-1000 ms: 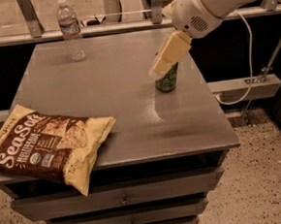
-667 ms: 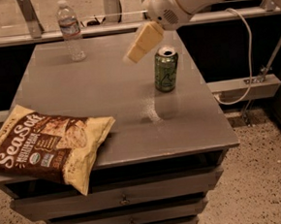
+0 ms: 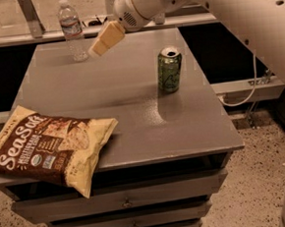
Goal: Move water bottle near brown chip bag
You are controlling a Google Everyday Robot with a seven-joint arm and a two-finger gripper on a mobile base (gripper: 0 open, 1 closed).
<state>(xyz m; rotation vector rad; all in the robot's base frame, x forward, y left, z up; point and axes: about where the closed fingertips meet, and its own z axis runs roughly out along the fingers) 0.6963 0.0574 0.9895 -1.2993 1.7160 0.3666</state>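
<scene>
The water bottle (image 3: 73, 30) is small, clear and ribbed, with a white cap and a pale label band. It stands upright at the far left of the grey table (image 3: 130, 87). The brown chip bag (image 3: 41, 148) lies flat at the table's front left corner, partly over the edge. My gripper (image 3: 98, 49), cream-coloured, hangs above the far part of the table just right of the bottle and apart from it.
A green drink can (image 3: 169, 69) stands upright at the right middle of the table. My white arm (image 3: 213, 6) reaches in from the upper right. The table has drawers (image 3: 124, 200) below. A rail and a wall run behind the table.
My gripper has swept left from above the green can, across the far part of the table, to just beside the water bottle. Bottle, can and bag have not moved.
</scene>
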